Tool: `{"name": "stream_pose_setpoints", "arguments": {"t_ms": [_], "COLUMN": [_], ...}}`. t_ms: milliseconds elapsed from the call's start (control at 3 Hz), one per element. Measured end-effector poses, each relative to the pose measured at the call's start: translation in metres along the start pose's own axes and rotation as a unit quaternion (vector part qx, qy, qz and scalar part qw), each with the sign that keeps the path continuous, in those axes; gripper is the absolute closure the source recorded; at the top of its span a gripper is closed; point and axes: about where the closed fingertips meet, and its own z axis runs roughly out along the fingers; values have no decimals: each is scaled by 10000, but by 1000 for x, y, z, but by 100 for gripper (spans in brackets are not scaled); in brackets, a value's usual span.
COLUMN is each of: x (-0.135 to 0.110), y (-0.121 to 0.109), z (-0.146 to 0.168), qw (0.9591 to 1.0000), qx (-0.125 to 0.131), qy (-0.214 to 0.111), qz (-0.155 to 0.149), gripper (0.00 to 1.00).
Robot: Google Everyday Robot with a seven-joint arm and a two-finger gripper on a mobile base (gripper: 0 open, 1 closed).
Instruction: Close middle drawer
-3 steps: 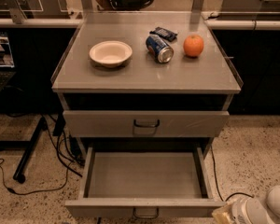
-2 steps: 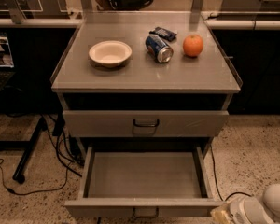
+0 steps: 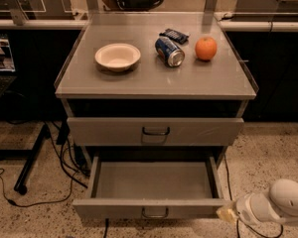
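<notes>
The middle drawer (image 3: 151,208) is pulled far out of the grey cabinet, and its shallow tray is empty. Its flat front faces me and has a small dark loop handle (image 3: 155,213) at centre. Above it, the taller-fronted top drawer (image 3: 114,131) is almost fully in. The lowest drawer is hidden under the open one. My gripper (image 3: 227,213) is at the bottom right, on a white arm (image 3: 288,202). It sits low, right beside the front right corner of the open drawer.
On the cabinet top (image 3: 154,81) are a white bowl (image 3: 117,56), a blue can (image 3: 169,51) lying on its side, a dark snack bag (image 3: 174,34) and an orange (image 3: 206,48). Black cables (image 3: 49,167) and a stand leg (image 3: 30,165) lie on the floor at left.
My arm and gripper have moved a little left and up, closer to the open drawer's front right corner. The drawer has moved in a little.
</notes>
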Motion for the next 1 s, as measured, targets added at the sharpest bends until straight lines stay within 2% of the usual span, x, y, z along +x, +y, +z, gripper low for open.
{"name": "stream_pose_setpoints", "arguments": {"t_ms": [667, 1000], "x": [-44, -44], "y": [-19, -22], "z": [19, 21], "qw": [9984, 9986], "qx": [-326, -311], "qy": [-44, -50], "qz": [-459, -415], "gripper": [100, 100]}}
